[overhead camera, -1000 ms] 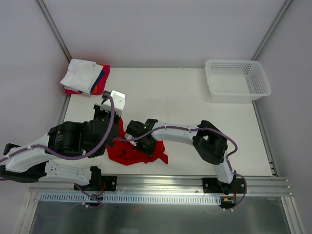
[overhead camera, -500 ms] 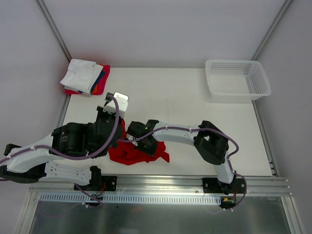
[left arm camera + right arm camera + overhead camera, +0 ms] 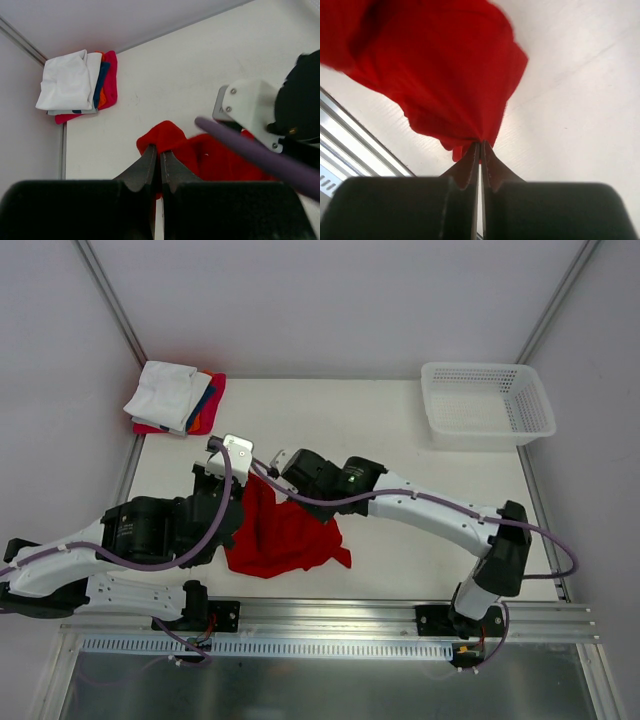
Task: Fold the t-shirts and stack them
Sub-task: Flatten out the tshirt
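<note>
1. Your left gripper has its jaws pressed together on an edge of the red t-shirt; in the left wrist view a lobe of cloth stands up just beyond the tips
2. Your right gripper is closed just as tightly, pinching a gathered point of the same shirt, and the cloth fans out from that pinch in the right wrist view
3. From above, the red t-shirt is a rumpled mass on the near-left part of the table. Its upper part is drawn up between your two wrists and its lower part is spread toward the near edge
4. What looks done: the stack of folded shirts sits in the far left corner, with a white shirt on top and blue, orange and pink-red edges showing beneath it
5. What looks left: the red shirt is the only unfolded one you can see. By my reading you are only starting on it, since it has yet to be opened flat, folded and carried to the stack
6. The white mesh basket stands at the far right, well apart from both grippers and the shirt
7. Nothing here can be read: the red shirt is plain, and no brand, label or lettering is legible on the stack, the basket or your arms
</note>
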`<state>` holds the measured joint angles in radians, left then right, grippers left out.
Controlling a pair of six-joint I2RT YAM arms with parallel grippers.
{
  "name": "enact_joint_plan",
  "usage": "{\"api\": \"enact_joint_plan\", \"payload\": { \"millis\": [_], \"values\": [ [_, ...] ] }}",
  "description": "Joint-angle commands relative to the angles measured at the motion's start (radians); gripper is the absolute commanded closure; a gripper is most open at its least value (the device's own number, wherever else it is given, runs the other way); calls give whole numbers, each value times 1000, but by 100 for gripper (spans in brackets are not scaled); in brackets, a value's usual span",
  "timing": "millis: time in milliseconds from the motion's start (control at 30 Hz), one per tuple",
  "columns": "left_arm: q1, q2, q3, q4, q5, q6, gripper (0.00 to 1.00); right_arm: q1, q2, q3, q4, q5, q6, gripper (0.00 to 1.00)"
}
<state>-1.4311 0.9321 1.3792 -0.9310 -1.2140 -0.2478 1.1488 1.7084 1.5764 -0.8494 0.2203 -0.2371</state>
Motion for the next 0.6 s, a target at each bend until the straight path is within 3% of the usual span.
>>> {"api": "enact_joint_plan", "payload": {
  "millis": [0,333,467,567],
  "values": [
    [12,-4,1,18,4,-33,100,2,-95,74,-111,129,57,100],
    [11,-99,32,18,-4,-5,100,2,-427,96,-237,538,157,100],
    [11,-139,109,32,30,53,100,2,-607,125,-252,577,165,100],
    [11,-141,145,32,62,64,100,40,-673,192,-354,611,217,100]
  ]
}}
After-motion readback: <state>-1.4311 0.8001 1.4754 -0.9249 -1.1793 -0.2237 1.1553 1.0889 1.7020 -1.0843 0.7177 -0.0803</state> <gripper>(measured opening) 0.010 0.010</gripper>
